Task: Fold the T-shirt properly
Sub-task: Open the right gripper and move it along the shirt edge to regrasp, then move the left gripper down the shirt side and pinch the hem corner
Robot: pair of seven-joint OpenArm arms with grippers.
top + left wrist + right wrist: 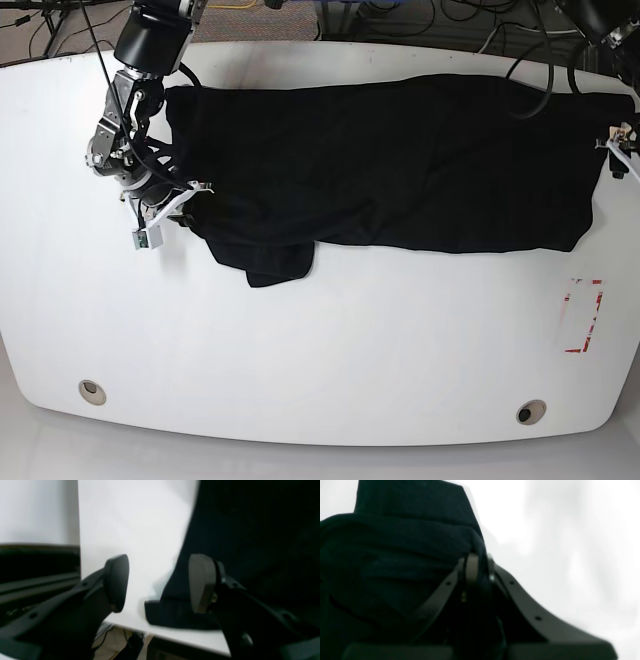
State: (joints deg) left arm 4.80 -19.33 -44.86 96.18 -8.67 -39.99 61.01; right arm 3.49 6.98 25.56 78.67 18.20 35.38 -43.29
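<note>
Wrist views alone show right end effector [477, 567] pinching T-shirt [400, 160], left end effector [160, 582] spread, empty.

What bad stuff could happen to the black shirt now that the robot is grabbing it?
1. The right gripper is shut on a bunched fold of the T-shirt, so lifting may drag several layers and make the fold messy.
2. The left gripper is open at the shirt's edge and holds nothing. If only one side pulls, the shirt could skew.
3. That edge lies near the table rim, so cloth might slip off.
</note>
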